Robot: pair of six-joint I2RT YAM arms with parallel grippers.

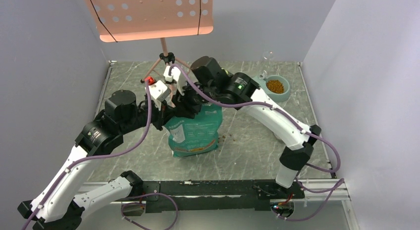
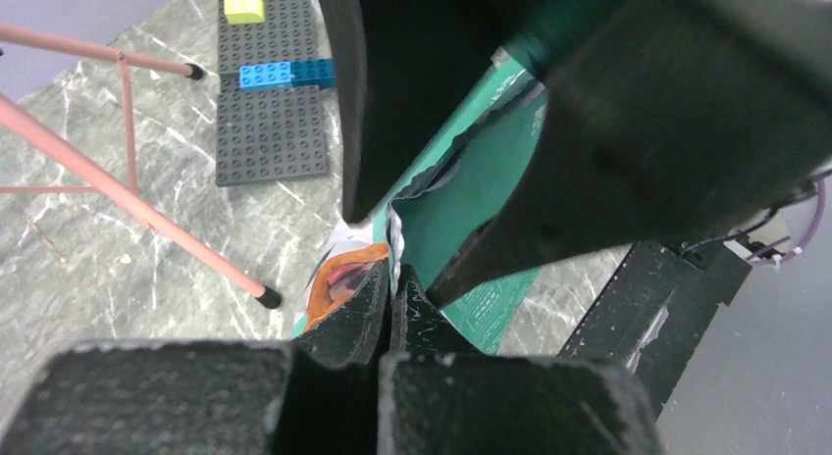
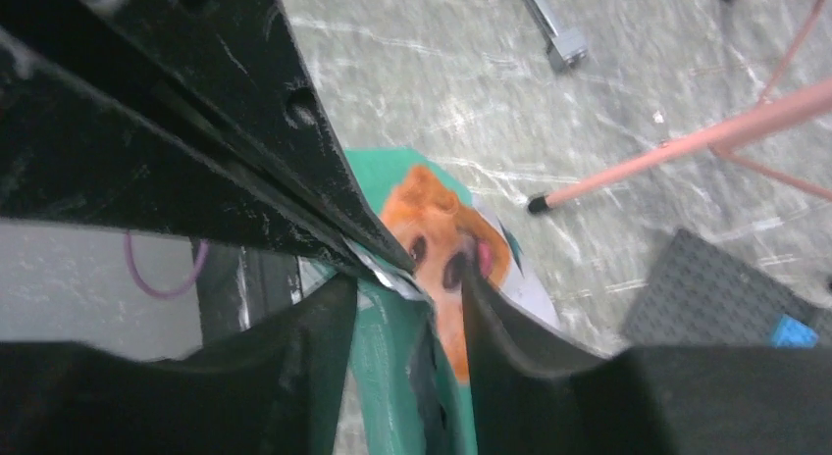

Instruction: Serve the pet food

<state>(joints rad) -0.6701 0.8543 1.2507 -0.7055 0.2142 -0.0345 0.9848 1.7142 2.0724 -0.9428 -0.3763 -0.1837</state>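
Two arms meet over the middle of the grey marbled table [image 1: 247,155], above a teal-green bag [image 1: 195,131] that stands upright there.

From 8 o'clock, the left arm reaches in to the bag's top. The left gripper [image 2: 390,278] has its jaws pressed together on the torn upper edge of the bag, with the thin film pinched between the fingertips. In the left wrist view, a dark grey studded baseplate [image 2: 270,112] lies on the table at 11 o'clock from that grip. It carries a blue brick [image 2: 285,75] and a yellow brick [image 2: 243,8]. A leg of the pink music stand [image 1: 148,14] runs to one side of the baseplate and the bag.

The bag's mouth is open, and the golden dog print [image 3: 442,239] shows on its side in the right wrist view.

From 3 o'clock, the right arm comes in to the same top edge. The right gripper [image 3: 407,283] has its jaws apart, one finger on either side of the bag's rim. Whether either finger touches the film cannot be told.

At 2 o'clock from the bag, well apart from it, a pale blue-grey bowl [image 1: 285,96] sits near the far right corner. The pet food [image 1: 276,85] fills it as a heap of brown pellets. A few stray pellets lie on the table just beside the bag's base, at 3 o'clock.
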